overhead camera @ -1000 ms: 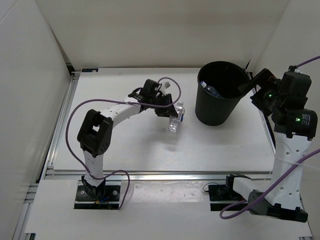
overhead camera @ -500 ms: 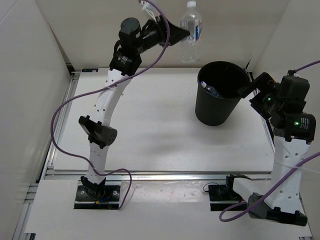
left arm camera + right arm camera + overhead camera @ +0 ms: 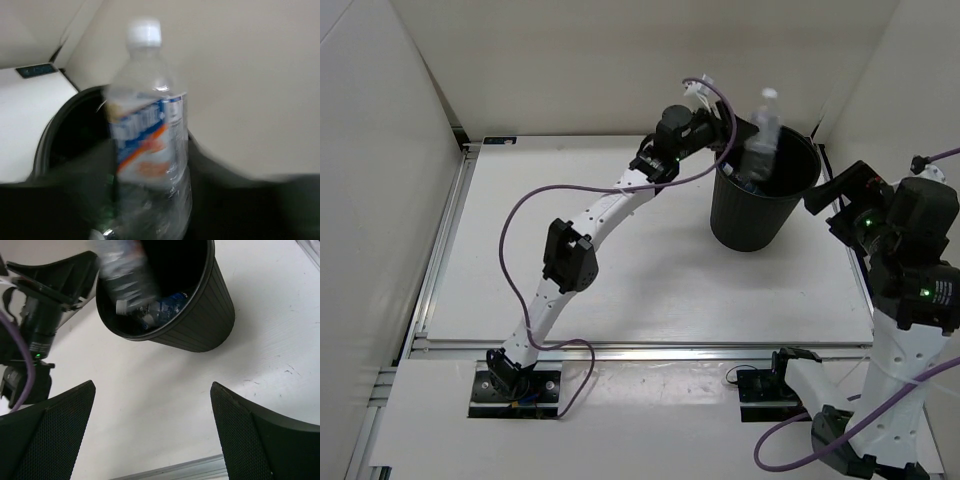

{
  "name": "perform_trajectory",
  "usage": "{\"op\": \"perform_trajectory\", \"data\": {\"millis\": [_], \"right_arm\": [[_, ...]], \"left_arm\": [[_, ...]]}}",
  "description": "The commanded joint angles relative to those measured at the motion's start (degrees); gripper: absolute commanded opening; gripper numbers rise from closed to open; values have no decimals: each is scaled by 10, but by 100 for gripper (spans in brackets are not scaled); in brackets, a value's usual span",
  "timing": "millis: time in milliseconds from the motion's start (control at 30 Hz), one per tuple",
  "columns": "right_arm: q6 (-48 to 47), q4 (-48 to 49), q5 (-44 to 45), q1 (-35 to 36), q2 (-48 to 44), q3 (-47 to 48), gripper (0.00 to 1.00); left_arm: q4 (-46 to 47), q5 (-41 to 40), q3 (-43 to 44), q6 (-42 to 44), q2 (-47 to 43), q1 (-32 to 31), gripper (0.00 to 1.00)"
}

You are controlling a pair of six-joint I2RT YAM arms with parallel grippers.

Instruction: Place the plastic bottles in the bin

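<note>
A clear plastic bottle (image 3: 761, 128) with a blue label and white cap hangs blurred over the mouth of the black bin (image 3: 765, 215). My left gripper (image 3: 740, 128) reaches to the bin's left rim, right beside that bottle. The left wrist view shows the bottle (image 3: 150, 150) upright and close, its lower part between dark, smeared fingers; the blur hides whether they grip it. From the right wrist the same bottle (image 3: 122, 270) is at the bin's opening, and other bottles (image 3: 167, 305) lie inside the bin (image 3: 200, 315). My right gripper (image 3: 152, 385) stands open, holding nothing, to the right of the bin.
The bin stands at the table's back right, near the white back wall and right side wall. A purple cable (image 3: 535, 200) loops along the stretched left arm. A metal rail (image 3: 620, 348) runs along the table's near edge.
The left arm lifted the bottle off the table, raised it high at the back, then swung it right and down to the bin's mouth. The right arm has barely moved.
</note>
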Motion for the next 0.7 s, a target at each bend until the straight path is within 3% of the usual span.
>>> {"op": "perform_trajectory", "data": {"millis": [0,133,267,333,400,467,500,667], "right_arm": [[-19,-16,19,-1,-12,3,99],[-14,-16,27,-1,-6,3,99],[7,-59,70,-1,38,27,99],[13,-88,75,-1,70,39,99],[13,-102,63,-1,98,39,99],[13,-108,57,-1,110,39,99],[13,-108,50,-1,110,29,99],[25,-78,43,-1,101,-18,99]], "left_arm": [[45,-6,-7,28,-71,-11,100],[0,-1,-83,73,-171,8,100],[-39,-36,-250,83,-370,63,100],[-56,-66,-393,102,-446,75,100],[-70,-126,-536,117,-555,81,100],[-92,-174,-623,144,-624,86,100],[-119,-234,-701,155,-685,86,100],[-195,-458,-868,173,-828,92,100]]}}
